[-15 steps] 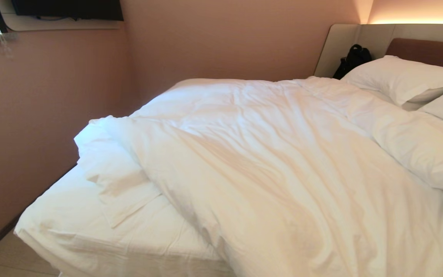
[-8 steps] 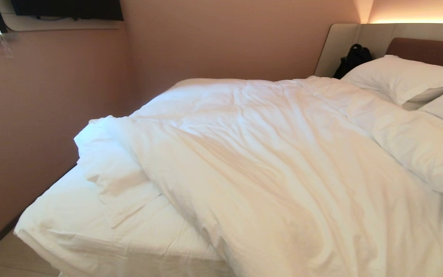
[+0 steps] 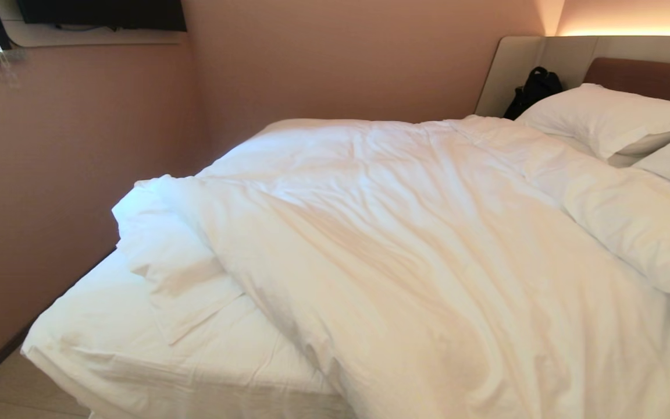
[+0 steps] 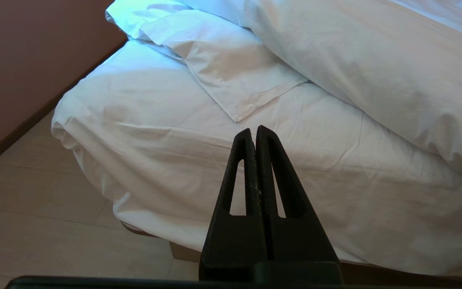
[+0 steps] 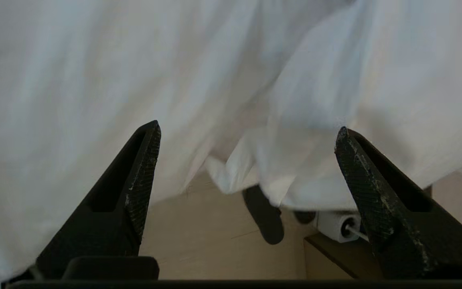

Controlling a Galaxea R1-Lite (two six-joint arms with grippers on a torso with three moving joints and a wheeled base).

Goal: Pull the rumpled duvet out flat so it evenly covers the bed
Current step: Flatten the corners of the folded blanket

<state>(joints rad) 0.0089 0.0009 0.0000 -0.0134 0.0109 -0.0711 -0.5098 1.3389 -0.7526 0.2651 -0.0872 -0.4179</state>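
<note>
No writing shows anywhere. The duvet, puffy and creased, lies bunched across the bed, its foot corner left bare. Beside the bed, the right pincer gapes wide, empty, by the duvet's hanging edge; the left pincer is closed, empty.

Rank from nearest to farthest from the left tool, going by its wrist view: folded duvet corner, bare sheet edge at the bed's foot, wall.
From the shut left tool:
1. Sheet edge: right ahead of the tips, draped over the bed's foot.
2. Folded duvet corner: farther up the bed, lying flat on the sheet.
3. Wall: off to one side, beyond the bed's far edge.
</note>
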